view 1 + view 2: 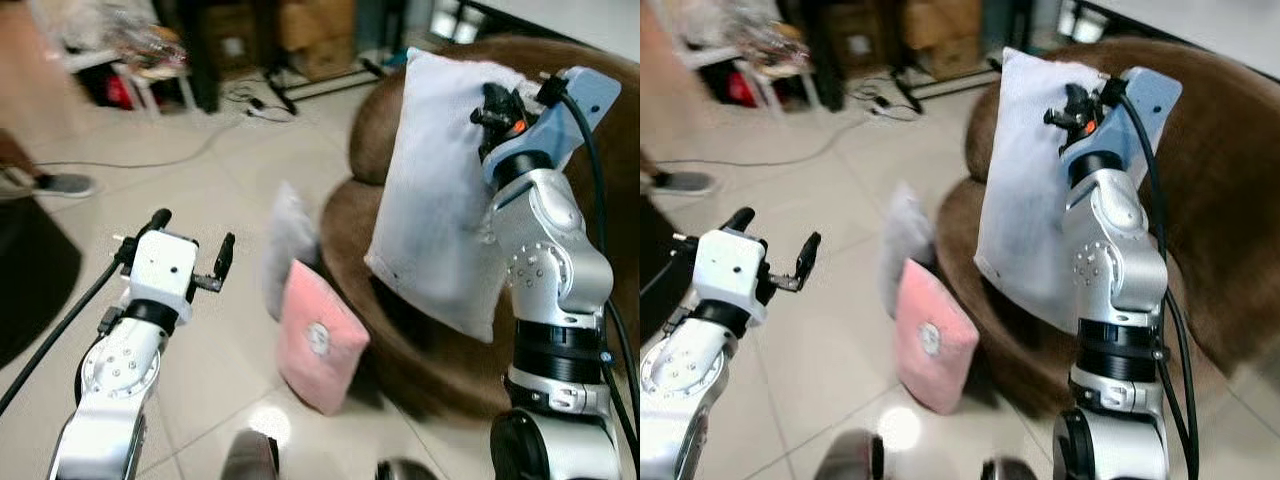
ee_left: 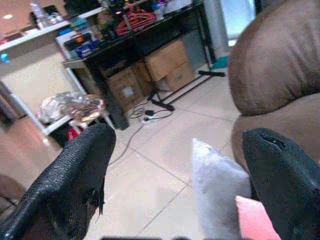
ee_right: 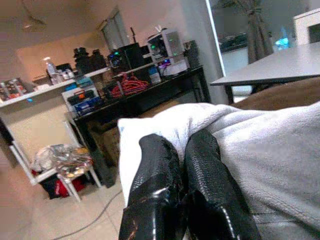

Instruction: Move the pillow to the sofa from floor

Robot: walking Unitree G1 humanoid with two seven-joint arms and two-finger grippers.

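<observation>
A large white pillow [image 1: 440,190] hangs upright over the brown sofa [image 1: 590,170], pinched at its top edge by my right gripper [image 1: 493,105], which is shut on it. In the right wrist view the two black fingers [image 3: 165,195] are pressed together on the pillow's white cloth [image 3: 260,145]. A pink pillow [image 1: 318,338] and a grey pillow [image 1: 288,240] lean on the floor against the sofa's base. My left gripper [image 1: 192,243] is held open above the floor tiles, left of these two pillows, with nothing between its fingers [image 2: 80,185].
A dark desk with cardboard boxes [image 1: 300,30] and cables [image 1: 255,105] stands at the back. A person's shoe [image 1: 62,184] rests on the floor at far left, beside a dark rug [image 1: 30,290]. Pale floor tiles [image 1: 200,180] spread between me and the desk.
</observation>
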